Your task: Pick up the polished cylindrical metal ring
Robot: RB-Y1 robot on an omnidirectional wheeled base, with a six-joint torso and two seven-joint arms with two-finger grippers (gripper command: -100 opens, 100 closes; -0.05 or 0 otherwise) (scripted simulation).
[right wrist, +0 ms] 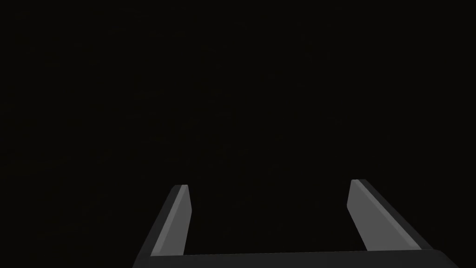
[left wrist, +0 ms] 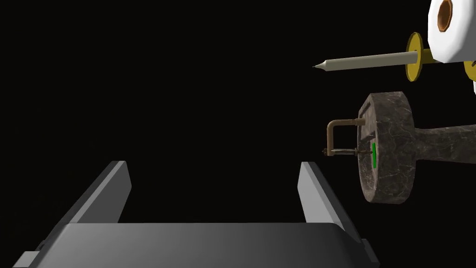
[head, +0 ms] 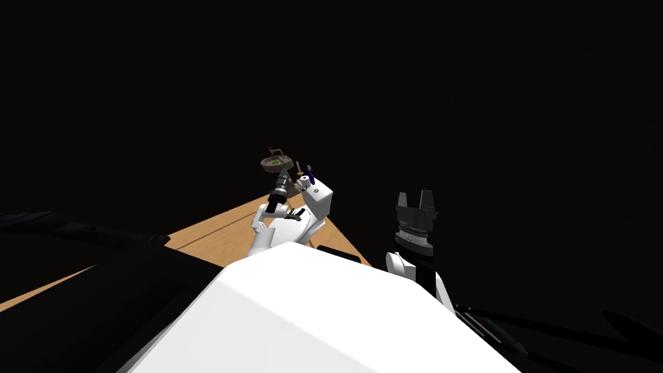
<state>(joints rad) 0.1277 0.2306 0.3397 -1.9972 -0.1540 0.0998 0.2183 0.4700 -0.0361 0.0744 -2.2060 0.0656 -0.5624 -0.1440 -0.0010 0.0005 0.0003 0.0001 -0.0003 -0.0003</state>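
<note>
The setting read as a bathroom in a house. Ahead of the left gripper [left wrist: 214, 164], off to one side of its fingers, was a dark marbled pedestal basin [left wrist: 386, 149] with a bronze-coloured tap [left wrist: 329, 135]. Just past the basin were a toilet roll [left wrist: 453, 28] and a candle [left wrist: 367, 60] in a yellow holder [left wrist: 413, 44]. Wooden flooring [head: 220, 236] lay beneath, bounded by a black area [head: 485, 97].

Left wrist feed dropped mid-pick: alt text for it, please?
The left gripper is open against a black area, nothing between its fingers. Beyond one finger: a dark marbled basin with a brown tap, a grey pointed candle in a yellow holder, a white paper roll.
</note>
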